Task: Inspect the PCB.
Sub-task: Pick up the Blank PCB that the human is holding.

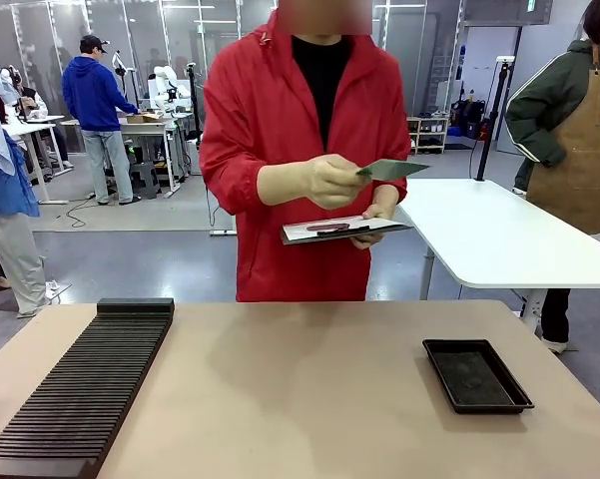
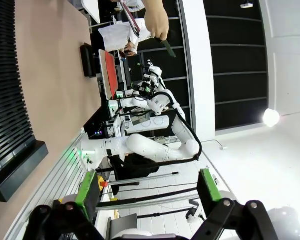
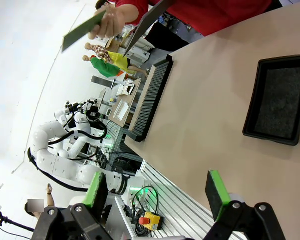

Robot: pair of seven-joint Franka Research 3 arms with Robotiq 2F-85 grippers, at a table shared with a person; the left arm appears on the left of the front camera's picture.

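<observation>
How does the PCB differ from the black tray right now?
The PCB is green, thin and flat; the black tray is dark with a raised rim. The PCB is held up in the person's hand; the black tray lies on the table. Both are rectangular.

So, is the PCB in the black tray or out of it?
Out. The person's hand holds the PCB up in the air; the black tray on the table lies empty.

Front faces person, wrists apparently share tray
</observation>
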